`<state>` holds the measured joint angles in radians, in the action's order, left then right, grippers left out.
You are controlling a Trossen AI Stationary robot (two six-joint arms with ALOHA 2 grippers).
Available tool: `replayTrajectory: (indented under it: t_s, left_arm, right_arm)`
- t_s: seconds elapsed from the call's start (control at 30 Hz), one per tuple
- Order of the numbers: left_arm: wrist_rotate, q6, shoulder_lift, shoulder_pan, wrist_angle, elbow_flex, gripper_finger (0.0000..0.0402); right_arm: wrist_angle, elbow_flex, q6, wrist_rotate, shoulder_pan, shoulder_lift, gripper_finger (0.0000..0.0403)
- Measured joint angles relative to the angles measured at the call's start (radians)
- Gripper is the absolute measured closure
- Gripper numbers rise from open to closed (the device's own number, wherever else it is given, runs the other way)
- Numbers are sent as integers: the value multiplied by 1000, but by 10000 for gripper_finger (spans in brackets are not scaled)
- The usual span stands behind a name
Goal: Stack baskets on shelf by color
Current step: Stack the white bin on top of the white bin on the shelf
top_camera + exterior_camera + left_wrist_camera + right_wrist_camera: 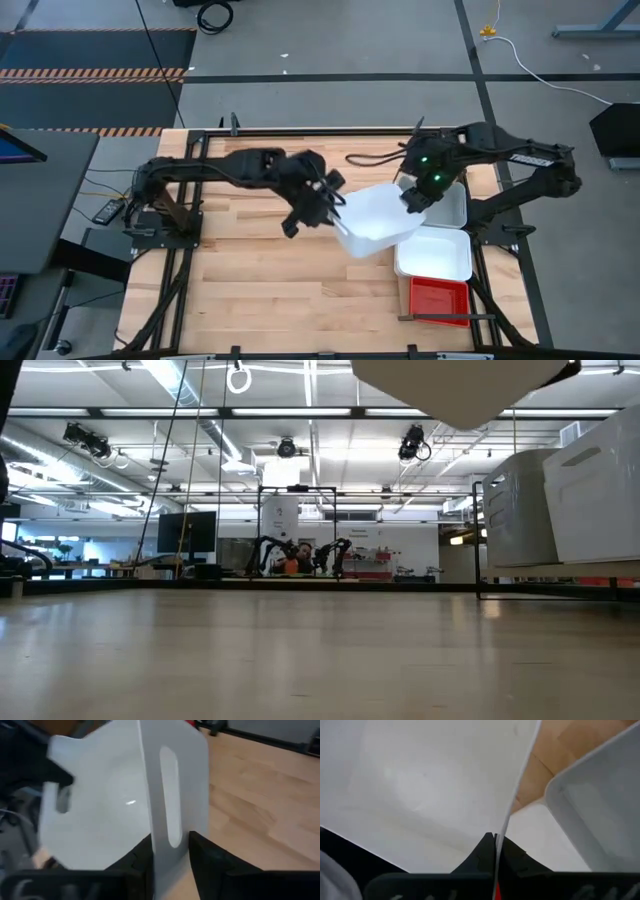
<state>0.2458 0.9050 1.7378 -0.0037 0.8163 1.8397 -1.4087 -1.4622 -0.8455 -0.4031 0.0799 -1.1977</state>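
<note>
Lifted basket: 1 white basket (380, 222), tilted, carried above the tabletop (260, 290) between the 2 arms, just beside the baskets on the right.
Left gripper: the left gripper (335, 212) is at the basket's left end wall; the left wrist view shows its 2 fingers (210, 865) standing on either side of that wall below the slot handle (170, 800), with a narrow gap on each side, so parted rather than pinching.
Right gripper: the right gripper (413, 200) is at the basket's right rim; the right wrist view shows its fingers (512, 857) pressed together on the thin white wall.
Resting baskets: 1 light grey basket (445, 203) at the far right, 1 white basket (435, 253) next toward the front, 1 red basket (438, 300) nearest the front; the high view alone shows all 3 in a row.
Low view only: the lifted basket's underside (465, 385) hangs at the top edge, clear of the table; pale basket stacks (565, 500) stand at the right; the room lies behind.
Shelf: raised above the tabletop on a black frame at the right of the low view, with baskets on it.
</note>
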Motion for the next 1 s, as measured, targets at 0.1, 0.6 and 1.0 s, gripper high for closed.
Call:
replayTrajectory:
  t_s: [0.1, 0.6, 1.0]
  left_arm:
    - [0, 0, -40, 32, -12, 0, 290]
    - [-17, -91, -88, 65, -200, 0, 250]
    - [-115, -356, -92, 99, -212, 0, 242]
  right_arm:
    - [-5, -42, -38, 21, 0, 25, 398]
    - [-128, -163, -178, 164, 4, 37, 400]
    - [-165, -161, -503, 230, -145, 58, 400]
